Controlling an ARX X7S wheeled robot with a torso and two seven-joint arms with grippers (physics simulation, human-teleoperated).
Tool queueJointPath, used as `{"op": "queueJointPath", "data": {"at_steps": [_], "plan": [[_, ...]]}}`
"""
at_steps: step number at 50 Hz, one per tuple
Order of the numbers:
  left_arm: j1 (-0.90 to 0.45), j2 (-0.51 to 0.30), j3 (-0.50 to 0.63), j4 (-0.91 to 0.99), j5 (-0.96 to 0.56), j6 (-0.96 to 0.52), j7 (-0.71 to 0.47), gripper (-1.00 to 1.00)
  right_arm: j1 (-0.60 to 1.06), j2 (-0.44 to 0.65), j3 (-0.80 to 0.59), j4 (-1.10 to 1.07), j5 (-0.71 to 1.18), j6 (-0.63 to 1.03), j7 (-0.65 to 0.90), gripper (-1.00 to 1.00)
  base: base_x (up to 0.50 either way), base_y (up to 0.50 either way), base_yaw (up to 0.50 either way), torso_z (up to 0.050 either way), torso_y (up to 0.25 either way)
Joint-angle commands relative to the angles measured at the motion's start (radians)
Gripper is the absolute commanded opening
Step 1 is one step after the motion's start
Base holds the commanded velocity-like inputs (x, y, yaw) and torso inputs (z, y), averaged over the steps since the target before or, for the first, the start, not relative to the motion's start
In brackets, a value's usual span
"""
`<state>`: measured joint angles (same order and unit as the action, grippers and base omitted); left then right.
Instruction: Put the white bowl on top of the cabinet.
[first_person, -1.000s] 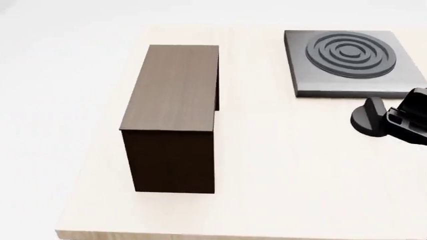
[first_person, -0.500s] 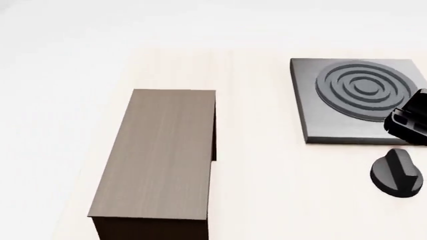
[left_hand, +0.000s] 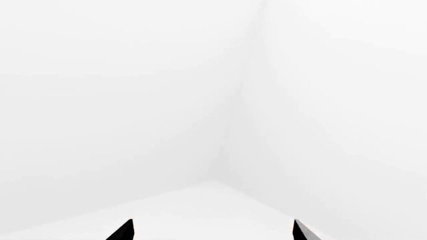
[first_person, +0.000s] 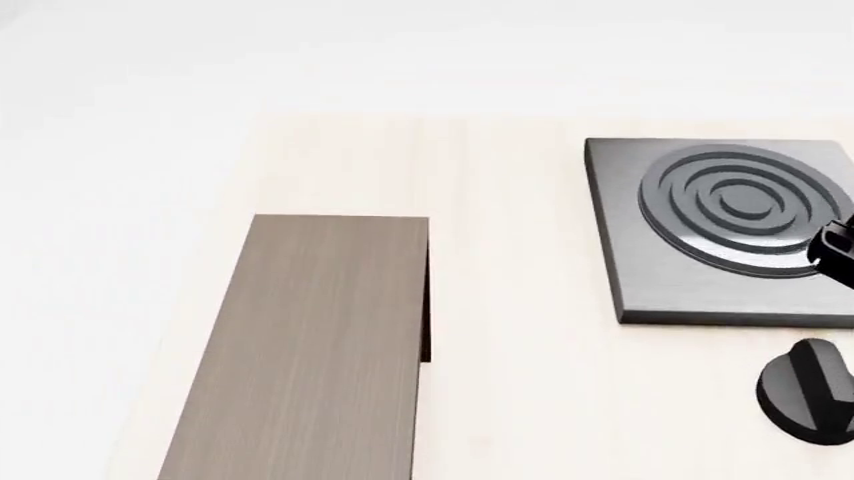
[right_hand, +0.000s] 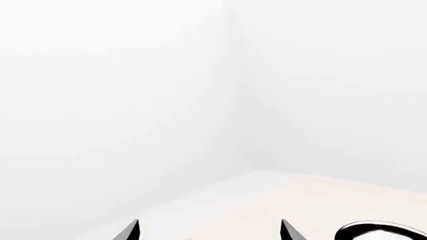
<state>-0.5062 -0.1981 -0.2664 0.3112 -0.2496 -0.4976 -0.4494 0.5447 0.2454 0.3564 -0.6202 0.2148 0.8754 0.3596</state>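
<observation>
Everything on the worktop (first_person: 521, 300) is sitting lower in the head view than half a second ago, as the camera keeps tilting toward the far edge. Largest in sight, the pale worktop is filling the middle and lower frame. On it, the cabinet (first_person: 314, 350) is running off the lower left of the frame, its grey-brown wood-grain top facing up and bare. The grey stove plate (first_person: 667, 280) with concentric rings is lying at the right, well apart from the cabinet. Below it, at the lower right, a black knob (first_person: 807, 390) is standing. The white bowl is showing at the lower right of the right wrist view.

The left gripper (left_hand: 212, 231) is showing two dark fingers (left_hand: 123, 231) spread apart with only white background between them. The right gripper (right_hand: 208, 231) is likewise holding its fingers (right_hand: 130, 231) apart, gripping nothing.
</observation>
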Motion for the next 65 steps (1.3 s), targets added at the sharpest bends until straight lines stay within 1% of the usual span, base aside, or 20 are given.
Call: {"op": "queueJointPath", "data": {"at_steps": [1,5,14,18,24,36,38,40,45,52,65], "plan": [[0.002,-0.004,0.003,-0.001,-0.005,0.003,-0.004,1.0,-0.005,0.015,-0.002,0.044,-0.06,-0.018,0.059,1.0,0.0,0.0,0.0,0.0,0.0],[0.003,-0.006,0.004,-0.001,-0.006,0.003,-0.007,1.0,-0.001,0.013,0.015,0.06,-0.084,-0.011,0.096,1.0,0.0,0.0,0.0,0.0,0.0],[0.004,-0.009,0.005,0.002,-0.011,0.001,-0.012,1.0,-0.01,0.026,0.016,0.091,-0.111,-0.015,0.122,1.0,0.0,0.0,0.0,0.0,0.0],[0.004,-0.009,0.007,-0.002,-0.012,0.003,-0.013,1.0,-0.004,0.032,0.022,0.106,-0.146,0.005,0.166,1.0,0.0,0.0,0.0,0.0,0.0],[0.004,-0.011,0.011,-0.004,-0.012,0.005,-0.017,1.0,-0.013,0.042,0.023,0.127,-0.187,-0.01,0.207,1.0,0.0,0.0,0.0,0.0,0.0],[0.002,-0.015,0.014,-0.008,-0.016,0.008,-0.023,1.0,-0.015,0.045,0.048,0.155,-0.206,-0.002,0.241,1.0,0.0,0.0,0.0,0.0,0.0],[0.002,-0.015,0.015,-0.008,-0.016,0.008,-0.024,1.0,-0.007,0.044,0.053,0.157,-0.209,0.031,0.25,1.0,0.0,0.0,0.0,0.0,0.0],[0.002,-0.015,0.017,-0.012,-0.016,0.01,-0.025,1.0,0.014,0.03,0.09,0.149,-0.18,0.092,0.24,1.0,0.0,0.0,0.0,0.0,0.0],[0.003,-0.017,0.018,-0.012,-0.018,0.011,-0.026,1.0,0.028,0.02,0.119,0.149,-0.161,0.13,0.236,1.0,0.0,0.0,0.0,0.0,0.0],[0.003,-0.02,0.019,-0.012,-0.021,0.011,-0.029,1.0,0.059,0.016,0.159,0.161,-0.113,0.242,0.205,1.0,0.0,0.0,0.0,0.0,0.0],[0.006,-0.023,0.024,-0.014,-0.026,0.013,-0.033,1.0,0.063,0.013,0.184,0.197,-0.106,0.245,0.208,1.0,0.0,0.0,0.0,0.0,0.0]]}}
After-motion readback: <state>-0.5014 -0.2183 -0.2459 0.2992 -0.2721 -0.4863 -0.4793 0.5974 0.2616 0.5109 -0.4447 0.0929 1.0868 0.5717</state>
